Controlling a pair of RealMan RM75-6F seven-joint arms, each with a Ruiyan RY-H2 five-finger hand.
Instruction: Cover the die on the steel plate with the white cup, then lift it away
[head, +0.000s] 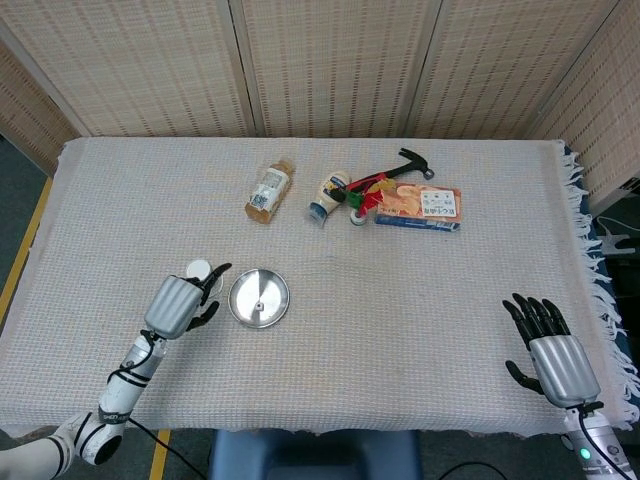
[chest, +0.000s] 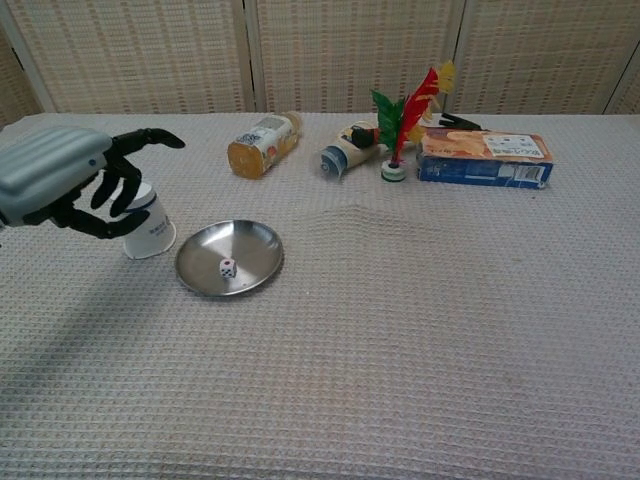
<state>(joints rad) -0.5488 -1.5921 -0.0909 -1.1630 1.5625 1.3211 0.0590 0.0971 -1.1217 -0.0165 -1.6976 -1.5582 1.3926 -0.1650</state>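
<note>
**A:** Sitting near the middle of the steel plate (chest: 200, 270), the die (chest: 227, 267) lies uncovered, one dotted face turned up. Its exact pip count is too small to read.

**B:** And the white cup (chest: 147, 227)?

**A:** It stands upside down on the woven tablecloth (chest: 420, 330), just left of the plate, its long axis vertical, wide mouth down and closed base up. In the head view the cup (head: 200, 271) shows as a white disc beside the plate (head: 240, 310).

**B:** The hands?

**A:** The left hand (chest: 70, 180) hovers at the cup with fingers (chest: 150, 138) spread and loose around its top, gripping nothing that can be made out. The right hand (head: 553, 358) hovers over the table's near right corner, fingers extended and apart, empty.

**B:** Behind?

**A:** Two bottles (chest: 262, 142) on their sides, a feather shuttlecock (chest: 400, 125), a blue box (chest: 485, 157), a hammer (head: 408, 164).
</note>
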